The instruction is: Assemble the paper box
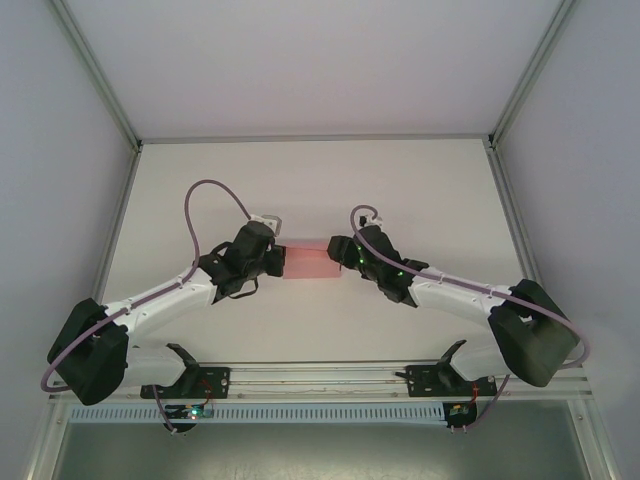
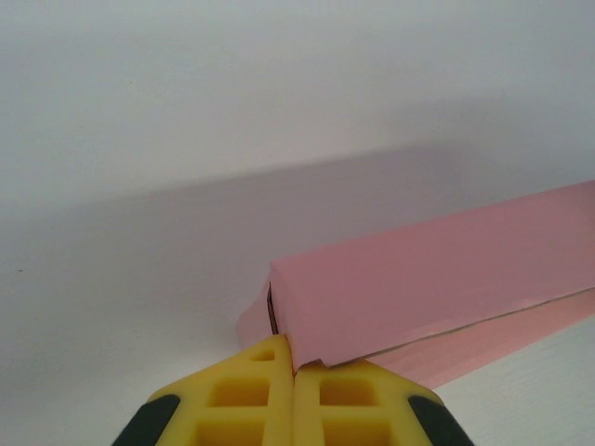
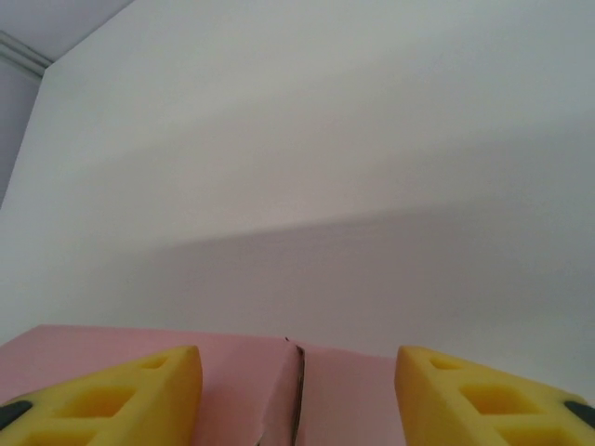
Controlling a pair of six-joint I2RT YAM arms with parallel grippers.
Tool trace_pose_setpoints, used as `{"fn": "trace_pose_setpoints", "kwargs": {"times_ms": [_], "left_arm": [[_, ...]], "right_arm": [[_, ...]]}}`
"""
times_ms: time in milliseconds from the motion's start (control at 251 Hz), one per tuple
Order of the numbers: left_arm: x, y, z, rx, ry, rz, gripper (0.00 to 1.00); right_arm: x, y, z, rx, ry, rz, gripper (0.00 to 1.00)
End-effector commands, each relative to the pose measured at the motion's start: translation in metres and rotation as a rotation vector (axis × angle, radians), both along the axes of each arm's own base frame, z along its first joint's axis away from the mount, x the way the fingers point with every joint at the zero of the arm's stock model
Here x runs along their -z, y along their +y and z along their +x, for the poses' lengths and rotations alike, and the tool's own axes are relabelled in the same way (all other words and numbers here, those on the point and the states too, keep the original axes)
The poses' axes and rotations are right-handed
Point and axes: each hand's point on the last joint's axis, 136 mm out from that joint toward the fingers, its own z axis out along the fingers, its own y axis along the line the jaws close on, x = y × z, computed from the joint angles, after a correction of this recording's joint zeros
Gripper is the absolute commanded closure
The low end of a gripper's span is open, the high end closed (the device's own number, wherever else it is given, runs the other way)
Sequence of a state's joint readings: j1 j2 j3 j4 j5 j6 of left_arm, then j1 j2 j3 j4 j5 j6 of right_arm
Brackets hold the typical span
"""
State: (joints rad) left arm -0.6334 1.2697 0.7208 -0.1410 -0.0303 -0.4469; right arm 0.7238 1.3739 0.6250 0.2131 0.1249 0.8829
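Paper box [image 1: 312, 262], a pink thin-card piece already folded into a long rectangular shape, lies near the middle of the white counter [image 1: 300, 180] in the overhead view, stretched between your two arms. Your left claw [image 1: 283, 258] meets its left end and your right claw [image 1: 340, 255] sits at its right end. From this height you cannot read how either pair of fingers stands.

In the left wrist view, the paper box [image 2: 428, 279] runs away to the right with its top and one long side standing square. Your left claw [image 2: 294, 367] has its yellow fingers pressed together, and the box's near bottom corner runs into the seam between them, so it looks pinched on a thin edge of card. A dark gap shows at the near end face. A paler pink flap [image 2: 483, 346] lies flat on the counter along the long side.

In the right wrist view, your right claw [image 3: 297, 358] stands apart, its yellow fingers wide on either side, clamped on nothing. The pink top of the paper box [image 3: 232, 376] lies beneath and between them, with a dark slit [image 3: 297, 395] where two panels meet without sitting flush.

By my reading, the body of the box is formed and the main creases are set. What is left for you looks like closing work: the loose flap wants tucking and the ends want seating shut.
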Motion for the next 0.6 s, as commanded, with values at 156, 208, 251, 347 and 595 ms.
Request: {"fn": "trace_pose_setpoints", "kwargs": {"times_ms": [156,208,251,347,595], "left_arm": [[0.010,0.010,-0.040,0.057,0.178,0.079,0.57],[0.003,0.011,-0.041,0.057,0.177,0.078,0.48],[-0.003,0.009,-0.042,0.066,0.177,0.071,0.46],[-0.016,0.004,-0.046,0.085,0.176,0.031,0.31],[-0.033,0.008,-0.032,-0.039,0.202,-0.092,0.00]], "right_arm": [[0.074,-0.025,-0.040,0.038,0.238,-0.099,0.47],[0.077,-0.025,-0.041,0.044,0.249,-0.100,0.47],[0.080,-0.026,-0.042,0.052,0.257,-0.100,0.48],[0.082,-0.025,-0.042,0.061,0.263,-0.087,0.51],[0.084,-0.024,-0.043,0.058,0.265,-0.088,0.55]]}}
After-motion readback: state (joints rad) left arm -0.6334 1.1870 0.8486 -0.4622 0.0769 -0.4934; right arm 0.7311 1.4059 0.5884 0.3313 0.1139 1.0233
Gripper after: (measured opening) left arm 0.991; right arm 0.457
